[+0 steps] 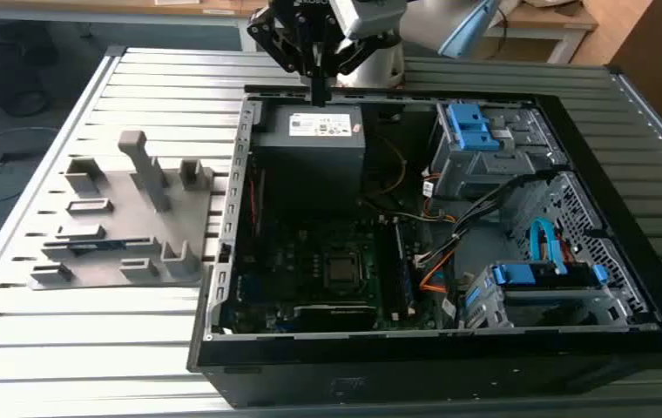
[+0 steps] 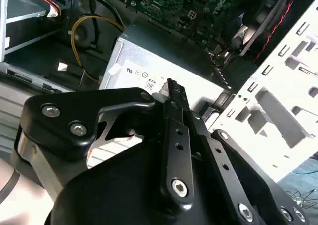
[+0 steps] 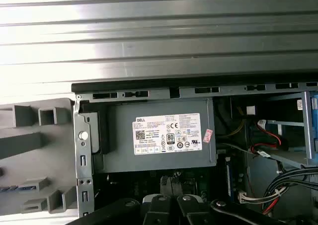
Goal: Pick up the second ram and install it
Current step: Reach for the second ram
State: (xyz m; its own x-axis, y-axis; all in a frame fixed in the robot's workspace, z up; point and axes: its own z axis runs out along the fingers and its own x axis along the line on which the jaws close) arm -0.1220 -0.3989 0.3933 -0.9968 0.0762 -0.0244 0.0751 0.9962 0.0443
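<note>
- The hand (image 1: 320,94) hangs over the twelve o'clock edge of the open computer case (image 1: 424,370) in the exterior view, right above the power supply (image 1: 314,148)
- In the second wrist view its fingers (image 2: 172,93) sit pressed together, narrow, with nothing visible between them, so the hand is carrying nothing
- And there's the second ram (image 1: 90,246), a thin blue-green strip lying low in the grey fixture (image 1: 122,218) out at nine o'clock from the case, well apart from the hand
- A blue sliver (image 3: 15,188) among the fixture blocks in the first wrist view looks like the same stick, though I can't be sure
- My read: this is the very start of the pick; the stick is not yet grasped and the hand is nowhere near it
- Inside the case, the motherboard (image 1: 307,252) fills the six o'clock half, with a long dark strip (image 1: 404,261) at three o'clock from the processor socket; I can't tell if that's a stick already seated
- Writing: a white label (image 3: 169,134) on the power supply carries a printed heading, rows of fine print and certification marks, plus a small pink sticker (image 3: 207,135) at its three o'clock edge; I leave the wording unread
- Everything rests on a slatted metal tabletop (image 1: 98,340)
</note>
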